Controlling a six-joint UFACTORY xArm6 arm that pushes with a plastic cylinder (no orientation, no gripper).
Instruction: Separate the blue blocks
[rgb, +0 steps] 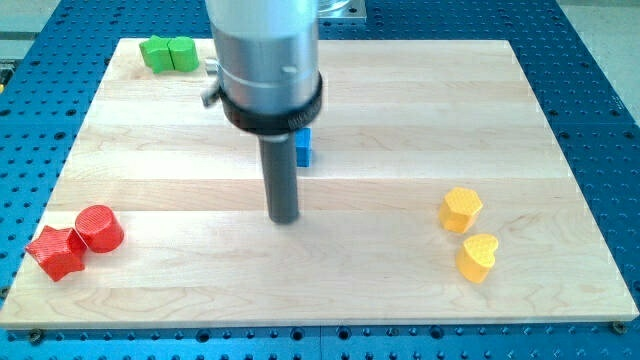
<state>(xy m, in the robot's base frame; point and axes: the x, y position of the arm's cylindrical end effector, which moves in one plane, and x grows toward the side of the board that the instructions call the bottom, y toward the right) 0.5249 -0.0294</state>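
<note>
A blue block (304, 147) shows only in part near the middle of the wooden board (400, 100), mostly hidden behind the arm; its shape cannot be made out, and any second blue block is hidden. My tip (284, 218) rests on the board just below and slightly left of that blue block, a short gap away.
Two green blocks (167, 53) sit together at the top left corner. A red star (55, 252) and a red cylinder (99, 229) touch at the bottom left. A yellow hexagon (461, 209) and a yellow heart (478, 257) lie at the right.
</note>
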